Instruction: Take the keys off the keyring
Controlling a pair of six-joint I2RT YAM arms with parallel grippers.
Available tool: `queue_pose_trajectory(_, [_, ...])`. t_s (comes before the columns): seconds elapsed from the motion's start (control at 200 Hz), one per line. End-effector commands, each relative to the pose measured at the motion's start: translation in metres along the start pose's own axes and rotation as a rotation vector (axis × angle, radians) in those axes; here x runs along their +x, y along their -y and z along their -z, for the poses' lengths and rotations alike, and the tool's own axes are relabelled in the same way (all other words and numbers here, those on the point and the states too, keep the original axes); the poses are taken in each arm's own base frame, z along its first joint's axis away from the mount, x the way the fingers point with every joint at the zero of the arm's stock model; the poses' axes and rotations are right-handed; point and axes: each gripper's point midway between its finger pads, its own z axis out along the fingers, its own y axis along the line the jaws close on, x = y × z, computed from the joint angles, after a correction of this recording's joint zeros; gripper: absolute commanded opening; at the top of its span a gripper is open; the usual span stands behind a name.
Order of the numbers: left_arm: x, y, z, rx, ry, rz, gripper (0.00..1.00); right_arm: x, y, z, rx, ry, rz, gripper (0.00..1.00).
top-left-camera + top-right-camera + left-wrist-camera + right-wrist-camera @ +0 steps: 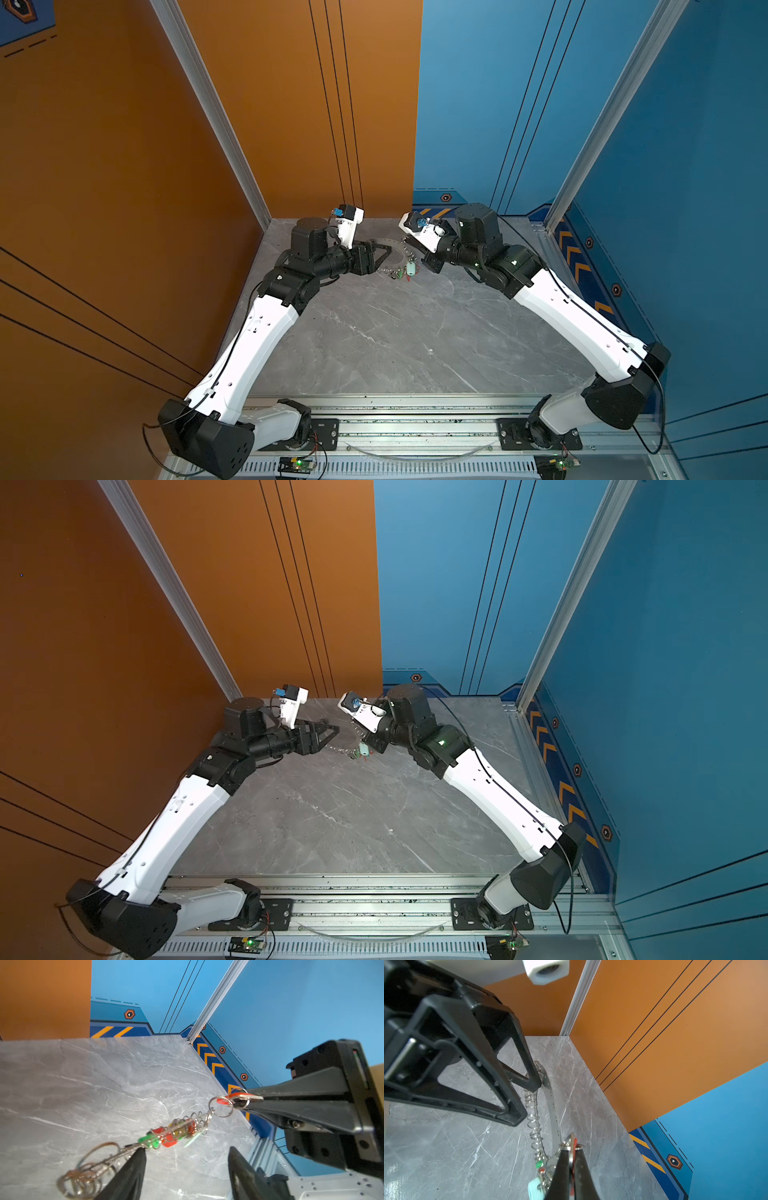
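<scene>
The keyring (552,1105), a flat metal disc rimmed with small wire rings, shows nearly edge-on at the back middle of the table (397,248). My right gripper (572,1148) is shut on a red-tagged key (232,1097) that is still linked to the keyring by a split ring (220,1106). More keys (172,1134) with red, green and yellow tags bunch along the rim, and a mint tag (535,1188) hangs below. My left gripper (187,1151) is open with nothing between its fingers. One fingertip (141,1150) touches the keyring's rim.
The grey marble table (395,332) ends at the orange wall (291,124) and blue wall (478,124) just behind both grippers. An aluminium post (552,216) stands at the back right corner. Both arms reach in from the front rail (395,419).
</scene>
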Motion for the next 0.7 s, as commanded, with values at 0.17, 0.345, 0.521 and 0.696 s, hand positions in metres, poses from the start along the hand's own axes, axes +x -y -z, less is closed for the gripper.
queue_pose_trajectory(0.17, [-0.018, 0.016, 0.016, 0.03, -0.003, -0.354, 0.54, -0.033, 0.008, 0.014, 0.021, 0.107, 0.008, 0.0])
queue_pose_trajectory(0.345, [-0.029, 0.01, 0.017, 0.007, -0.026, -0.464, 0.53, -0.031, 0.0, 0.014, -0.018, 0.102, 0.03, 0.0])
queue_pose_trajectory(0.521, [-0.038, -0.004, 0.008, 0.048, -0.048, -0.524, 0.54, -0.029, -0.007, 0.013, -0.054, 0.1, 0.048, 0.0])
queue_pose_trajectory(0.696, [-0.028, -0.016, -0.011, 0.159, -0.13, -0.545, 0.59, -0.028, -0.011, 0.012, -0.083, 0.094, 0.059, 0.0])
